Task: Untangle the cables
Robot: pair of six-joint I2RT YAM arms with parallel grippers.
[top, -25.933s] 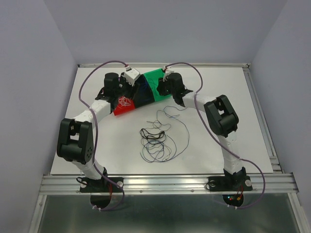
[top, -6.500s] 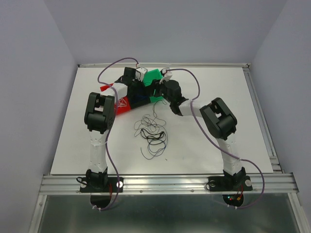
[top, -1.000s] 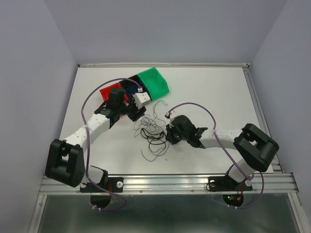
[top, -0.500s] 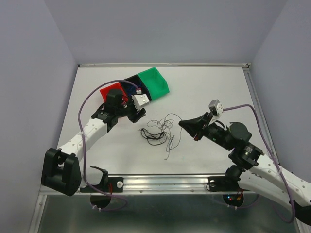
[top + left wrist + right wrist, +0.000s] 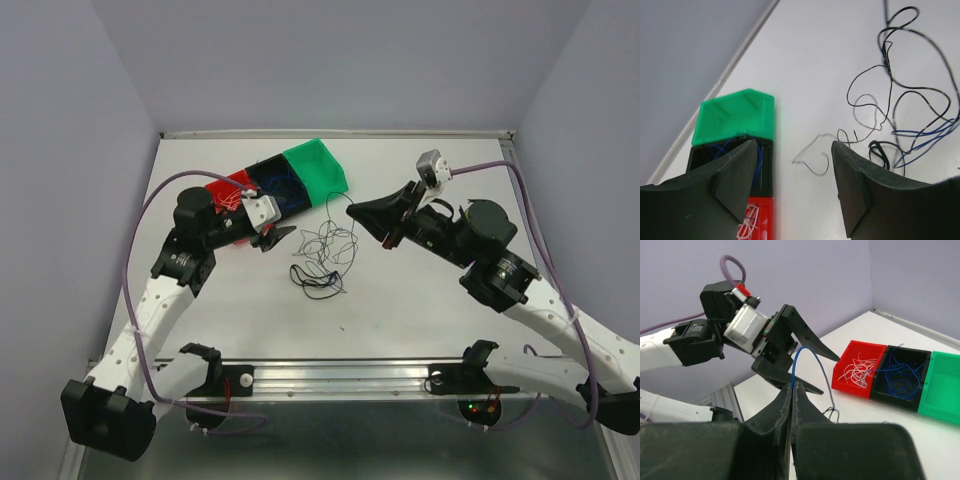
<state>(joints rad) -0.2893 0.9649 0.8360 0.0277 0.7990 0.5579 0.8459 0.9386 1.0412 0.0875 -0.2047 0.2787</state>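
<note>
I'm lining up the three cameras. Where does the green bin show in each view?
Top external: green bin in the far half of the table, near the middle.
Left wrist: green bin left of centre.
Right wrist: green bin cut by the right edge.
Shared landmark: the black bin touching it.

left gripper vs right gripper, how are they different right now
The left gripper stands open with nothing in it; the right gripper is shut, pinching a thin blue cable. The left gripper sits by the red bin, while the right gripper is nearer the green bin. Both are black two-finger grippers facing the tangle of cables between them.
</note>
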